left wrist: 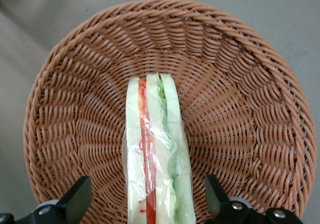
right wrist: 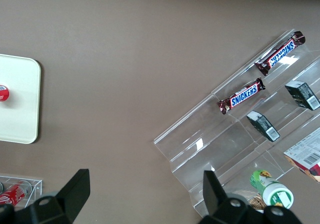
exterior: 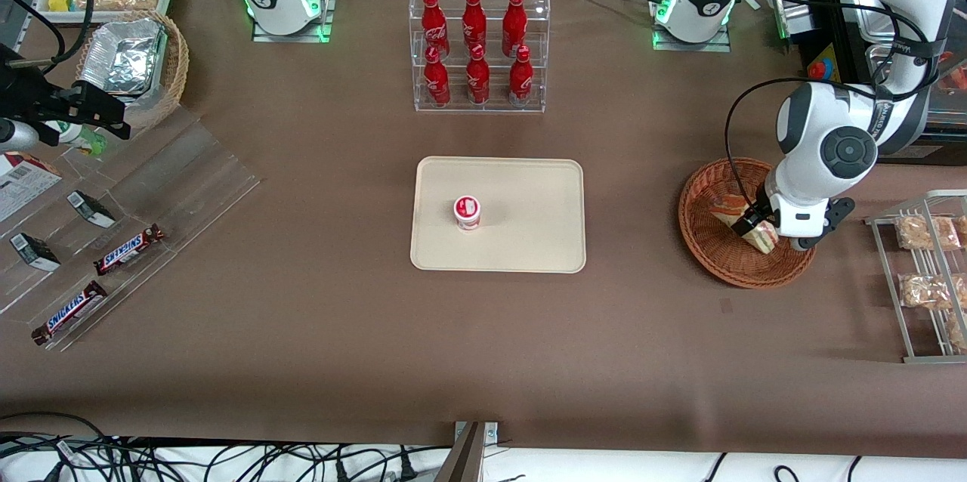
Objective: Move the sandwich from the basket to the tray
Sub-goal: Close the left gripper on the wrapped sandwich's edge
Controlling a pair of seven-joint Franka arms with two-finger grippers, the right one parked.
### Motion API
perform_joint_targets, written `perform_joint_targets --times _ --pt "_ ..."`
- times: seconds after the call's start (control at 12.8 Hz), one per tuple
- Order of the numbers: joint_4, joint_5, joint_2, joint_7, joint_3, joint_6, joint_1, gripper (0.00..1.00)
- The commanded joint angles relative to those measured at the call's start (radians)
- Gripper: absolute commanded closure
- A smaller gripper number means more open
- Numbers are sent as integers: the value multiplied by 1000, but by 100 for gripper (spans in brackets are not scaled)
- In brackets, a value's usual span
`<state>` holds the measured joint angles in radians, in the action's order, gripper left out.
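1. Wicker rim rings the basket [exterior: 714,251], which sits on the brown counter [exterior: 317,316] toward the working arm's end.
2. Standing on edge inside it, the wrapped sandwich [left wrist: 157,154] lies between the fingers [left wrist: 75,201] of the gripper [left wrist: 147,204], spread wide with clear gaps either side and nothing held.
3. Bare counter separates basket and cream tray [exterior: 529,240].
4. On the tray stands a red-lidded cup [exterior: 467,211]; most of it is free.
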<state>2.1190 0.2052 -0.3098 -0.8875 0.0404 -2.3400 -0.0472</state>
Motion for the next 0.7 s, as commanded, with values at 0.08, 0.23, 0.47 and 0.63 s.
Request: perform_joint_targets --times 0.08,0.23,0.47,0.63 --pt "24 31 23 -51 4 -16 7 13" --pt "18 31 5 -59 4 -21 9 42" --pt "19 31 0 -65 4 -42 9 63" --pt "15 31 5 -64 7 -33 9 63"
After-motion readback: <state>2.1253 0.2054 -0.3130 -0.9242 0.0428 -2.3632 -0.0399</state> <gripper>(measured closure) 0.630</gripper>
